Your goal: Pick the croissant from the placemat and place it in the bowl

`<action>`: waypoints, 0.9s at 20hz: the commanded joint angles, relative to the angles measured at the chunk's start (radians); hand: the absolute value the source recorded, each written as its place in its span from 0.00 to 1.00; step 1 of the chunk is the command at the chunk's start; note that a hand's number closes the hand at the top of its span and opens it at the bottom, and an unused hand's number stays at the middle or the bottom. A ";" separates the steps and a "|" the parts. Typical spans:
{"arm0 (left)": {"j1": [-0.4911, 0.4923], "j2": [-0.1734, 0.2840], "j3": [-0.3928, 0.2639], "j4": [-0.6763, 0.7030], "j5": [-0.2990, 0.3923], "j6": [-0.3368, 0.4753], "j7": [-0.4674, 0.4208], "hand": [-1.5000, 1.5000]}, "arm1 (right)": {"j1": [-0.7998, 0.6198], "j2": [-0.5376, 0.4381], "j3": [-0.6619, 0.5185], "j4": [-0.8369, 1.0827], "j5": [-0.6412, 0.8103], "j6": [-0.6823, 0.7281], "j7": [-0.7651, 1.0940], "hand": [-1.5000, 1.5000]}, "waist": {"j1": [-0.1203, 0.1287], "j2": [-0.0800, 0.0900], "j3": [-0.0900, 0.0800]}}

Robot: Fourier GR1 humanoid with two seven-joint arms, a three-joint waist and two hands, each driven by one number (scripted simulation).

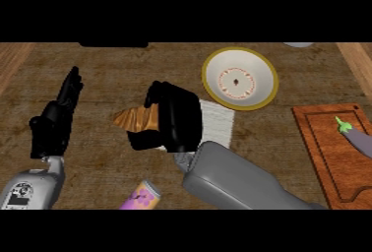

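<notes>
Right hand [174,118] grips croissant [135,118] over placemat [216,123].

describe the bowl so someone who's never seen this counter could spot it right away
Start at the reddish cutting board on the counter's right side, with an eggplant on it. Up and to its left, beyond the white placemat, sits the bowl. It is the largest round thing there: white inside, yellow rim, with a ring of reddish marks at its centre.

Kitchen counter, seen from above. Brown worktop [102,147] bearing a bowl [240,78], a wooden cutting board [327,157] with an eggplant [357,139], a croissant [134,119] and a placemat [216,120].
</notes>
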 commanded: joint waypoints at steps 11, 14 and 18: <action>0.000 -0.001 0.032 -0.041 0.003 -0.024 0.029 0.50 | -0.005 -0.123 -0.310 0.255 -0.026 -0.175 -0.314 1.00 | -0.009 0.007 0.001; -0.042 -0.034 -0.001 0.017 -0.047 0.009 0.013 0.50 | -0.015 -0.137 -0.354 0.442 -0.044 -0.227 -0.444 1.00 | -0.003 0.016 0.002; -0.033 -0.014 0.027 -0.009 -0.016 -0.021 0.020 0.50 | -0.090 -0.229 -0.391 0.567 -0.005 -0.159 -0.459 1.00 | 0.002 0.014 0.001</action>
